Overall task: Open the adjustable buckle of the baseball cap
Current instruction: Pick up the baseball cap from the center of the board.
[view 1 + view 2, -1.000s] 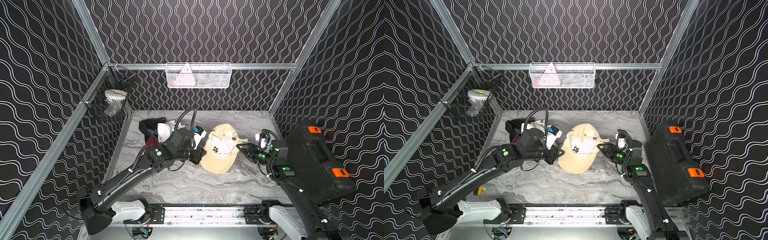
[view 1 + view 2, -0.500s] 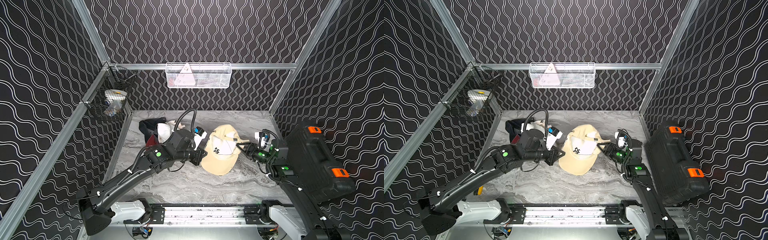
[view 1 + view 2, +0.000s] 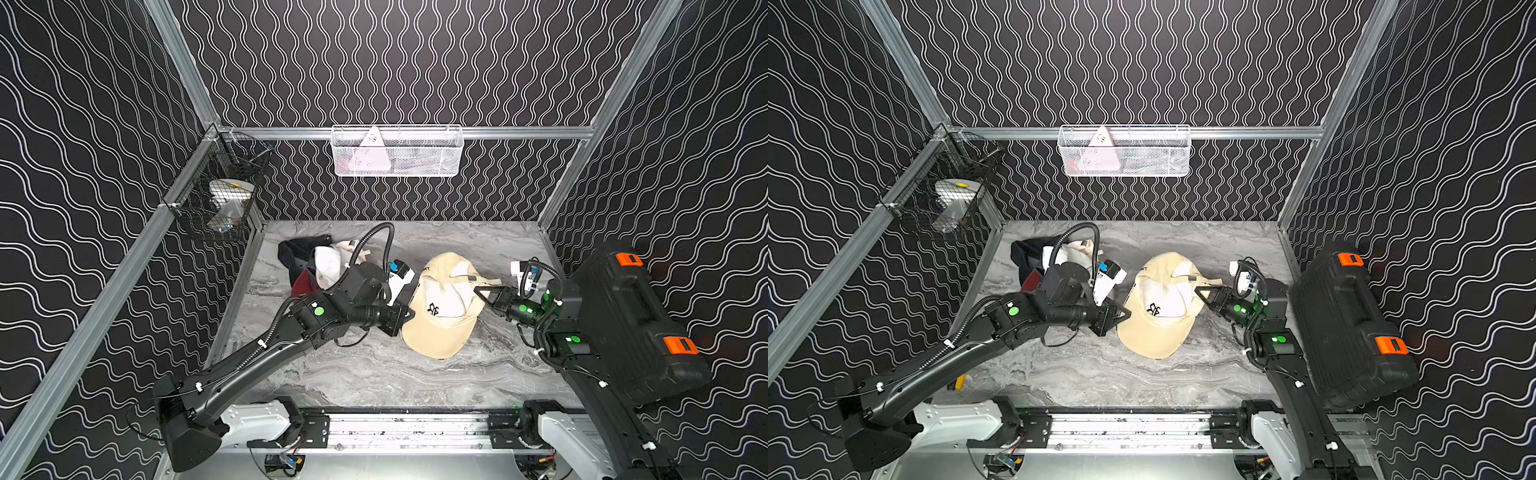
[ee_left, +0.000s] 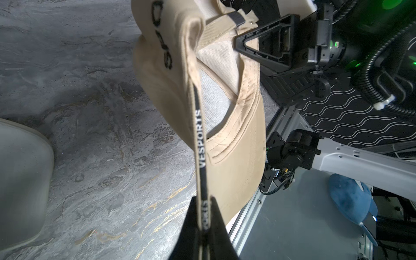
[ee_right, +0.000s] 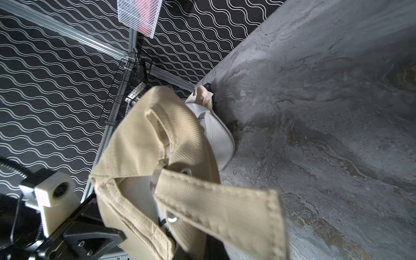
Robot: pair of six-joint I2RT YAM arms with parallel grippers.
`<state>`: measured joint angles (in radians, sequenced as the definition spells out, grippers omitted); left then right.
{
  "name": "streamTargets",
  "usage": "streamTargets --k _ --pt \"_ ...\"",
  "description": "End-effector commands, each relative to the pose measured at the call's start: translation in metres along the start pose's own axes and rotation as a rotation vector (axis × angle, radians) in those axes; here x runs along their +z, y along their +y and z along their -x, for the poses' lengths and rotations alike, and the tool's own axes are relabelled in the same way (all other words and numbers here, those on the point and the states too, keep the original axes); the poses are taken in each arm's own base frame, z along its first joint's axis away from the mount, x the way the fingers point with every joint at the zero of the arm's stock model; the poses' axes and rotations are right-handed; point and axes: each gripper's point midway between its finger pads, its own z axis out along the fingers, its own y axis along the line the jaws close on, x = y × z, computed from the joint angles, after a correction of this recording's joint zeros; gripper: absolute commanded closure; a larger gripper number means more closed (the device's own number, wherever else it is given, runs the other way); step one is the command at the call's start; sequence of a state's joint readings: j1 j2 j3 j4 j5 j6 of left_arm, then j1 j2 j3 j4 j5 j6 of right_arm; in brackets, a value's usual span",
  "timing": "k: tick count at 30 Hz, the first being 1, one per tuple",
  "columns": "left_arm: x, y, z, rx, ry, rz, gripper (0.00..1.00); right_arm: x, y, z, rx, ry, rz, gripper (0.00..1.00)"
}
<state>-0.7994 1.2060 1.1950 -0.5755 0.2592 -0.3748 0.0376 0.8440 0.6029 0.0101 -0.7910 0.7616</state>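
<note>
Right hand [image 3: 477, 289] has snapped closed, seemingly on the strap [image 5: 213, 195] at 2 o'clock on the cap [image 3: 440, 332]; left hand [image 3: 408, 319] pinches its 9 o'clock edge. Next: tug strap through buckle [image 4: 236, 17].

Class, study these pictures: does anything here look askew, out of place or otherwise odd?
Yes. The black case sits tilted by the right wall instead of lying flat. Other caps lie heaped in the back left corner. The beige cap is held upside down, gripped by the left end effector and right end effector.
</note>
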Motion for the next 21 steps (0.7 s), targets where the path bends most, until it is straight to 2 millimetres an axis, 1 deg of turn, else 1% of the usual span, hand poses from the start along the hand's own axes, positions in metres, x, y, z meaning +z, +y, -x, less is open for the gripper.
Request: streamTargets --k 1,3,4,5,6,8,10,15,18,21 --pt "0.004 -0.004 -0.011 0.022 0.046 -0.032 0.97 -0.009 0.026 0.01 -0.113 -0.047 0.061 1.0" --pt "0.005 -0.001 -0.017 0.032 0.071 -0.022 0.71 -0.016 0.039 0.012 -0.152 -0.07 0.078 1.0" --pt "0.004 -0.001 -0.019 0.041 0.08 -0.023 0.63 -0.02 0.044 0.013 -0.171 -0.077 0.082 1.0" --pt "0.002 -0.002 -0.02 0.055 0.086 -0.026 0.57 -0.022 0.049 0.014 -0.189 -0.081 0.084 1.0" --pt "0.0 -0.004 -0.019 0.07 0.086 -0.026 0.54 -0.025 0.054 0.015 -0.206 -0.084 0.088 1.0" --pt "-0.005 -0.006 -0.016 0.089 0.076 -0.027 0.52 -0.028 0.062 0.015 -0.232 -0.084 0.099 1.0" --pt "-0.009 -0.013 -0.01 0.1 0.055 -0.05 0.52 -0.03 0.066 0.014 -0.241 -0.082 0.114 1.0" --pt "-0.014 -0.027 0.01 0.103 -0.016 -0.1 0.52 -0.031 0.072 0.01 -0.25 -0.066 0.142 1.0" --pt "-0.014 -0.035 0.026 0.107 -0.066 -0.124 0.52 -0.033 0.075 0.006 -0.262 -0.05 0.148 1.0" --pt "-0.013 -0.043 0.044 0.119 -0.109 -0.13 0.49 -0.033 0.079 0.002 -0.273 -0.027 0.163 1.0"
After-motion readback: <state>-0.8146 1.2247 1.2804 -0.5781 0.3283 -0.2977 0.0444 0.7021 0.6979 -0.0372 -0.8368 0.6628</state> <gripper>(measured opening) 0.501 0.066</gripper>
